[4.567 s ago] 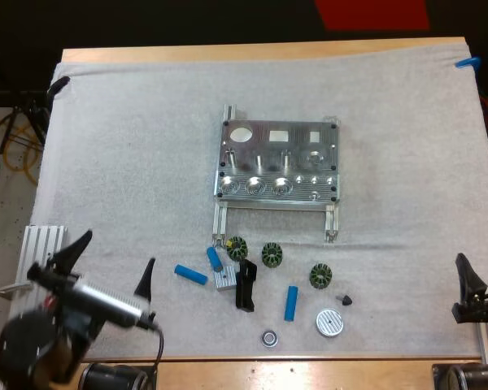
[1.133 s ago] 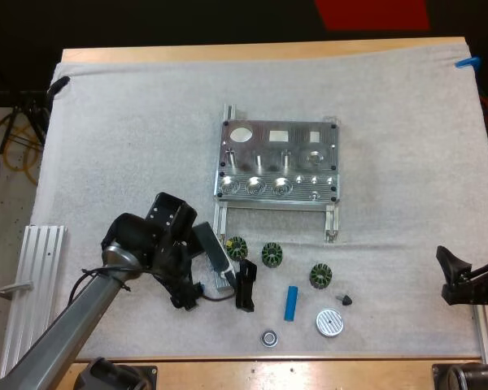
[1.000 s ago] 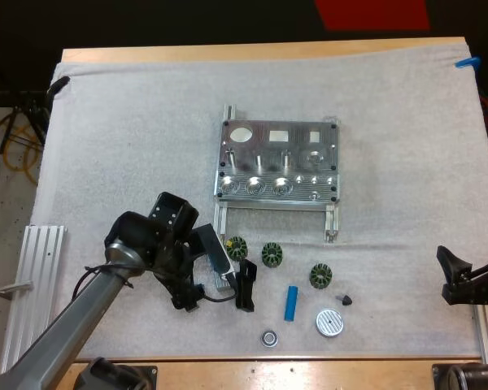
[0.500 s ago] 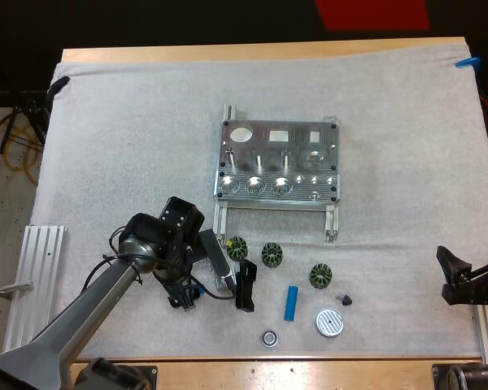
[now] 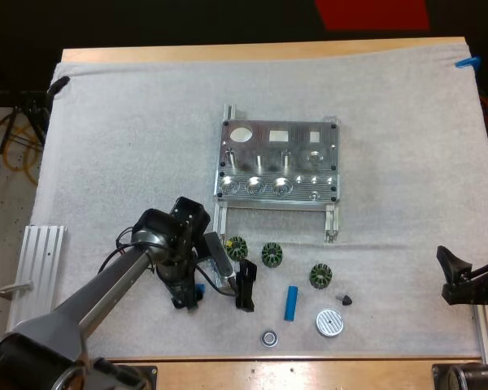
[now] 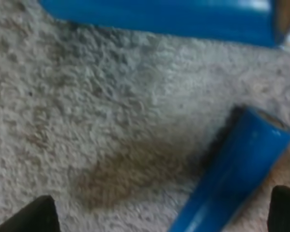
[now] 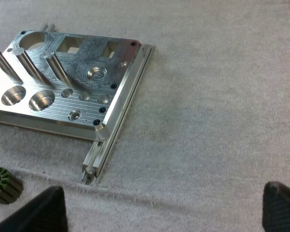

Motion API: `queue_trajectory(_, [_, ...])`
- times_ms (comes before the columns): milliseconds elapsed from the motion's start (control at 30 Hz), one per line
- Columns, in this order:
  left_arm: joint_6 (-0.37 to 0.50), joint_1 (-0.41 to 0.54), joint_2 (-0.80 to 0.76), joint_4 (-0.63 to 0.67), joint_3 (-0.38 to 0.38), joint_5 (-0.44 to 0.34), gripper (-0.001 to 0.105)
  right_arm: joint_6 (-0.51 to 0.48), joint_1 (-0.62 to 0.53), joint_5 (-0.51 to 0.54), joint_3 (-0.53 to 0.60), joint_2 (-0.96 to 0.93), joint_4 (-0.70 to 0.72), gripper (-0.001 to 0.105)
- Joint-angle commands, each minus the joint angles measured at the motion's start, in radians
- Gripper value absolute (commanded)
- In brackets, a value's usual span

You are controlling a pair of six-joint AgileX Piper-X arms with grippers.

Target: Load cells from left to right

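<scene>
Left gripper: down at the mat, fingers apart, nothing clamped.
Change: 4.6 s ago this arm sat parked well back from the parts. In the last second it slid the final bit over the two leftmost cells and dropped low.
Meaning: I read this as the approach being done and the pick not yet made. No cell is lifted, and the fixture sockets look empty, so loading hasn't started.
Near cell: lies flat on the mat between the open fingers, closer to one fingertip than the other, touching neither as far as I can tell.
Axis: long axis is skewed to the line between the fingers, neither along it nor square to it. The visible end cap points away from the gripper, toward the far cell.
Far cell: just beyond the fingertips, lying flat, roughly crosswise to the reach, apart from the near cell.
Next: my guess is a wrist twist to square the fingers on the near cell before closing.
Right gripper: fingers apart, empty, well away from the left gripper, unmoved over the last second.
</scene>
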Motion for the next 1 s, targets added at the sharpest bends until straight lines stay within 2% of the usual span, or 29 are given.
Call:
queue_trajectory(0, [-0.022, 0.000, 0.000, -0.008, 0.000, -0.016, 0.085, 0.001, 0.001, -0.009, -0.012, 0.000, -0.001, 0.079])
queue_trajectory(133, [-0.031, 0.000, 0.000, -0.021, 0.002, -0.016, 0.084, 0.001, 0.001, -0.009, -0.012, 0.000, -0.001, 0.079])
queue_trajectory(200, [-0.031, 0.000, 0.002, -0.035, 0.005, -0.016, 0.079, 0.001, 0.001, -0.009, -0.012, 0.000, -0.001, 0.079])
queue_trajectory(367, [-0.035, 0.000, 0.006, -0.039, 0.006, -0.019, 0.053, 0.001, 0.001, -0.009, -0.012, 0.000, -0.001, 0.079])
queue_trajectory(733, [-0.045, 0.000, 0.006, -0.025, 0.006, -0.015, 0.049, 0.001, 0.001, -0.009, -0.012, 0.000, -0.001, 0.079])
queue_trajectory(800, [-0.045, 0.000, 0.006, -0.022, 0.006, -0.002, 0.042, 0.001, 0.001, -0.009, -0.012, 0.000, -0.001, 0.079])
queue_trajectory(867, [-0.045, 0.000, 0.006, -0.022, 0.006, 0.029, 0.029, 0.001, 0.001, -0.009, -0.012, 0.000, -0.001, 0.079])
queue_trajectory(967, [-0.045, 0.000, 0.006, -0.022, 0.006, 0.039, 0.018, 0.001, 0.001, -0.009, -0.012, 0.000, -0.014, 0.079])
